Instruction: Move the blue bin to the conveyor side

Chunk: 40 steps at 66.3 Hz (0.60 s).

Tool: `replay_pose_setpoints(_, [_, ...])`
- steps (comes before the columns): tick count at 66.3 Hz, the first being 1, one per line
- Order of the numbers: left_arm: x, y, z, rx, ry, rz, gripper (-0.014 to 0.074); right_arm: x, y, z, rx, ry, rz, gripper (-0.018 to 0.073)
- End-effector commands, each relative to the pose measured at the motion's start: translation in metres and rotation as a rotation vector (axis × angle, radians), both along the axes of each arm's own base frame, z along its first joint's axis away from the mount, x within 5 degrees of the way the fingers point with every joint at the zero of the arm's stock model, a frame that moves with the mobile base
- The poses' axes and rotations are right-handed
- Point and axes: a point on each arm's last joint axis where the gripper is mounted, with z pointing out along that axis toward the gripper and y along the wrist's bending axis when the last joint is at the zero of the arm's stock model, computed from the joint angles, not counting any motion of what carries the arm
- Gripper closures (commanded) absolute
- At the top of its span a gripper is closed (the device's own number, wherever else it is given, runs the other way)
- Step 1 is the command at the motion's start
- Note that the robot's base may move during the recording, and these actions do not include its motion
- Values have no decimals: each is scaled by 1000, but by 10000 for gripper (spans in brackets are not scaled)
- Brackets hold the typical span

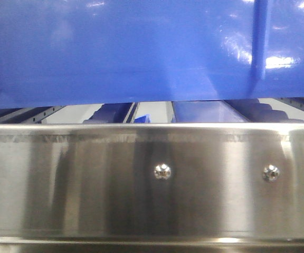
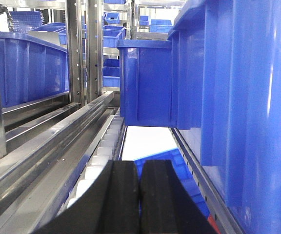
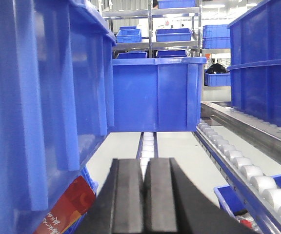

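Two grippers, both w/ pads pressed flat together and nothing between them: the left gripper [image 2: 139,195] low in its wrist cam, the right gripper [image 3: 144,195] the same in its own. The blue bin [image 1: 141,52] sits btwn the arms. It fills the right of the left wrist view and the left of the right wrist view, ribbed walls close alongside each. Can't tell whether either gripper touches a wall, since any contact pts are out of frame.

Step in hand, my read: bracing the bin from both sides w/ closed fingers, early in the move. The bin is at the roller rack and roller conveyor lanes show in both wrist views. The next move calls for even inward pressure from both arms, then taking the bin clear of the steel rail [image 1: 141,179] w/o tilt. The glossy walls could slip.

Front cam only: the bin's bottom edge above the rail, a gap under it, and two screw heads [image 1: 162,171]; no grippers there. Wrist cams only: rollers [image 3: 238,161], another blue crate [image 3: 157,92] farther down the lane, and a red label [image 3: 65,202] low by the bin's near corner.
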Motion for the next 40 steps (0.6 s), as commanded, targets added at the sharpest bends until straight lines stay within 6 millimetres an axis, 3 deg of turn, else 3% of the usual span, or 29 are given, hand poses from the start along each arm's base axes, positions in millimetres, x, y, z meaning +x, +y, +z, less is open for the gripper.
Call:
replay_pose_setpoints(1, [0, 0, 2, -7, -16, 2, 602, 0, -1, 2, -2, -23, -7, 637])
replay_pose_setpoints(40, [0, 0, 3, -7, -23, 2, 602, 0, -1, 2, -2, -23, -7, 637])
